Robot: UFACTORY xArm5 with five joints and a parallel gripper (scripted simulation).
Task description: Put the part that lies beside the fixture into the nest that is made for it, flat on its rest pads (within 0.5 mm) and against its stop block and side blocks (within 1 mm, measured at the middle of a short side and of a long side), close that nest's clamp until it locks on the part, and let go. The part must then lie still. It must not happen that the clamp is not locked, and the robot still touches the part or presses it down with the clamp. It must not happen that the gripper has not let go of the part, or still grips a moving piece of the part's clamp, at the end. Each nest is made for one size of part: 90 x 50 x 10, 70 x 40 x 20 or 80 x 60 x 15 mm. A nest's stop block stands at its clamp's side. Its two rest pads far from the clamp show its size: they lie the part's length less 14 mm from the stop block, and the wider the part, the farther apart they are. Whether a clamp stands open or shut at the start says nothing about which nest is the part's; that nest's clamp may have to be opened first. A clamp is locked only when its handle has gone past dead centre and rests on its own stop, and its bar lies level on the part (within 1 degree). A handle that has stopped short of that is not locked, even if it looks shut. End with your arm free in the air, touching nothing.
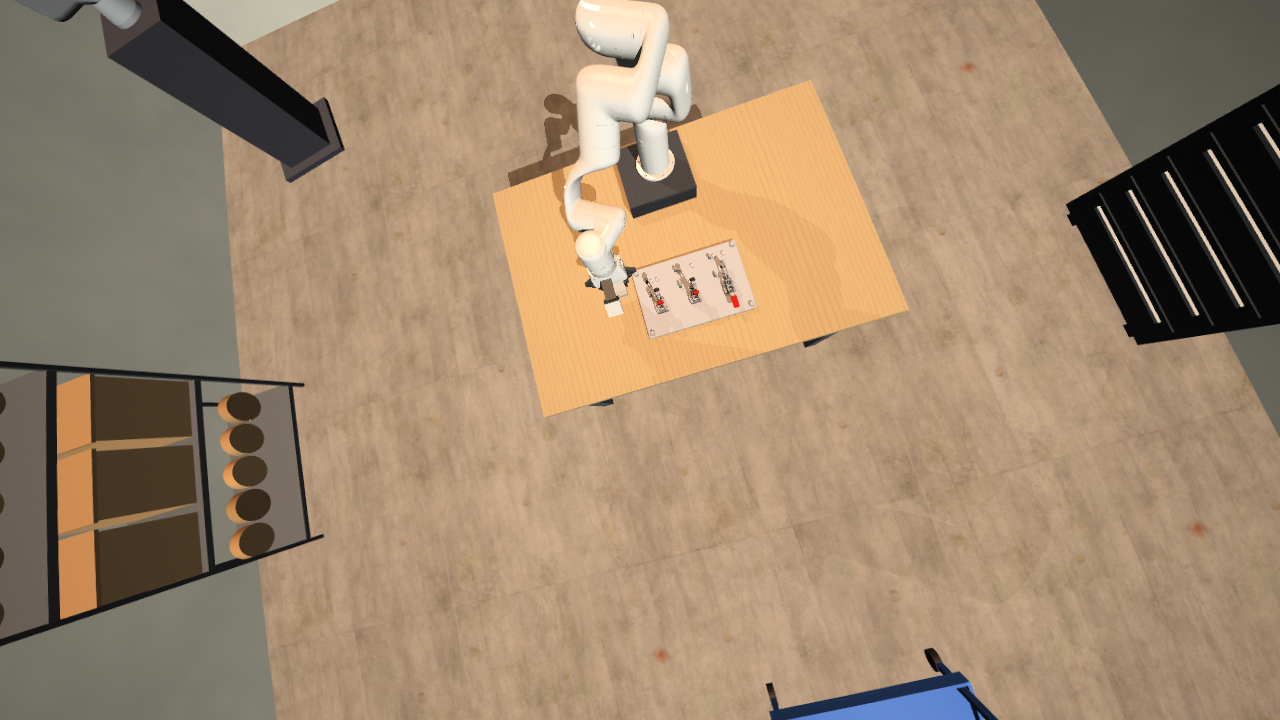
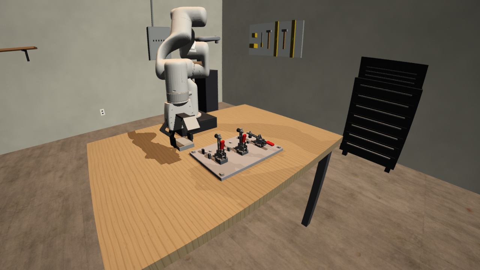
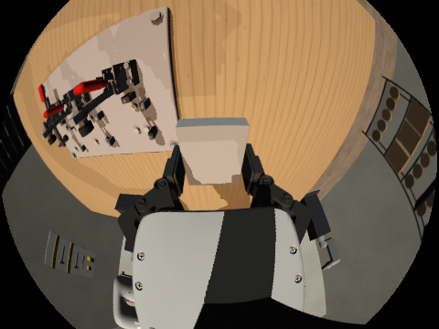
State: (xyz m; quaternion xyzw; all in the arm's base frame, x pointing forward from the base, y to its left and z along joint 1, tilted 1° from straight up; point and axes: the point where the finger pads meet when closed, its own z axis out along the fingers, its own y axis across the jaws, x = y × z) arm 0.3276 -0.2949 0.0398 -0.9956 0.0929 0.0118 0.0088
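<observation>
The part (image 1: 620,295) (image 2: 185,143) (image 3: 214,149) is a pale grey block beside the fixture's left end, low over the table. My gripper (image 1: 613,295) (image 2: 181,141) (image 3: 212,154) is shut on the part, one finger on each long side. The fixture plate (image 1: 716,318) (image 2: 234,169) (image 3: 86,76) lies to the right with three nests in a row. The two nearer clamps (image 2: 220,147) (image 2: 242,141) have their red handles upright. The far clamp's red handle (image 2: 269,143) (image 1: 734,301) lies flat.
The wooden table (image 1: 716,179) (image 2: 150,201) carries the arm's black base (image 1: 659,183) (image 2: 204,122) behind the fixture. A shelf unit (image 1: 134,483), a black drawer cabinet (image 2: 382,110) and a blue cart (image 1: 877,702) stand on the floor away from the table.
</observation>
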